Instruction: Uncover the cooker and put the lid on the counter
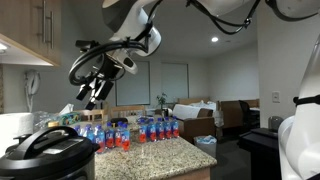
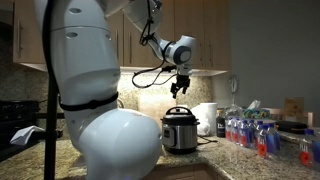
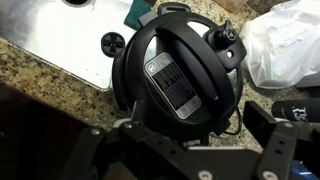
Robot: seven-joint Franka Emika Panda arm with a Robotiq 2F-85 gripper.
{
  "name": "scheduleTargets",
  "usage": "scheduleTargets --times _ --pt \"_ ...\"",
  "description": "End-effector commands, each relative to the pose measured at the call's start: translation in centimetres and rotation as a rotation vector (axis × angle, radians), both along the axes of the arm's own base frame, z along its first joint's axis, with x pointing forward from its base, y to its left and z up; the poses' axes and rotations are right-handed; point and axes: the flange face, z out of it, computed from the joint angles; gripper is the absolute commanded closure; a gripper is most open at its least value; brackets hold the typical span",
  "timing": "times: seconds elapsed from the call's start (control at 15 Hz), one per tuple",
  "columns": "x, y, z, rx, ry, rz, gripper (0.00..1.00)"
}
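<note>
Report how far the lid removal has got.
Done: nothing yet; the lid sits on the cooker. In hand: the gripper hovers open above it, holding nothing. Left: descend, grip the lid's handle, lift it off, set it on the counter.

The lid (image 3: 180,75) looks like black plastic with a soft shine. Under the lid, the cooker (image 2: 180,135) body is brushed steel. The counter (image 3: 35,72) around the lid is speckled, polished stone. Beside the lid lies a bag (image 3: 285,45) of thin, crinkled white plastic.
</note>
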Motion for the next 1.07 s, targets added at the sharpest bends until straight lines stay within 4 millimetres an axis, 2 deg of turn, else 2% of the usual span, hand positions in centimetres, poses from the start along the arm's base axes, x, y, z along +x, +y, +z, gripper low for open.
scheduleTargets --times 0.0,0.53,0.6,0.73,1.0 --pt "0.1 0.0 0.1 -0.004 -0.011 -0.005 0.00" --pt "1.2 -0.6 0.4 -0.084 -0.180 -0.001 0.00" --pt "0.2 -2.5 -0.4 -0.088 -0.228 -0.020 0.00" --pt "0.0 -4.3 0.8 -0.107 -0.320 -0.097 0.00" --pt "-0.2 -7.1 0.9 -0.174 -0.478 -0.205 0.00"
